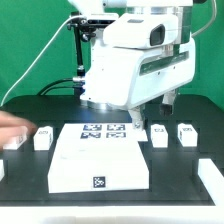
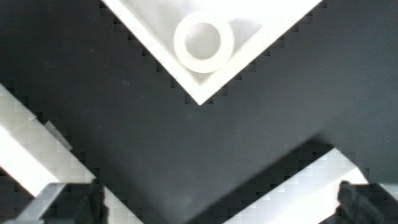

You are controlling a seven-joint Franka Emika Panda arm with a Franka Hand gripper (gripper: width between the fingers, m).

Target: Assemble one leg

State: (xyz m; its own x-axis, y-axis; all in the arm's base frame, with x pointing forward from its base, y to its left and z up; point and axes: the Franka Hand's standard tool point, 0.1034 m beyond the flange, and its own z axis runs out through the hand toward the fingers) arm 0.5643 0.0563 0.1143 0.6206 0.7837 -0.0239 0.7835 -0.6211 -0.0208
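Note:
Four legs show in the exterior view as small white tagged blocks on the black table: two (image 1: 42,137) at the exterior view's left and two (image 1: 158,133) (image 1: 186,132) at its right. The large white square panel (image 1: 100,162) lies in front. My gripper (image 1: 153,110) hangs open and empty above the table, in front of the two right legs. In the wrist view the gripper (image 2: 214,212) is open with dark fingertips (image 2: 63,205) wide apart and black table and white bands between them. A panel corner with a round socket (image 2: 201,40) lies ahead. No leg is clear there.
The marker board (image 1: 104,128) lies behind the panel. A blurred hand (image 1: 12,128) reaches in at the exterior view's left, over the outer left leg. White pieces sit at the right edge (image 1: 208,170). White diagonal bands (image 2: 306,178) cross the wrist view.

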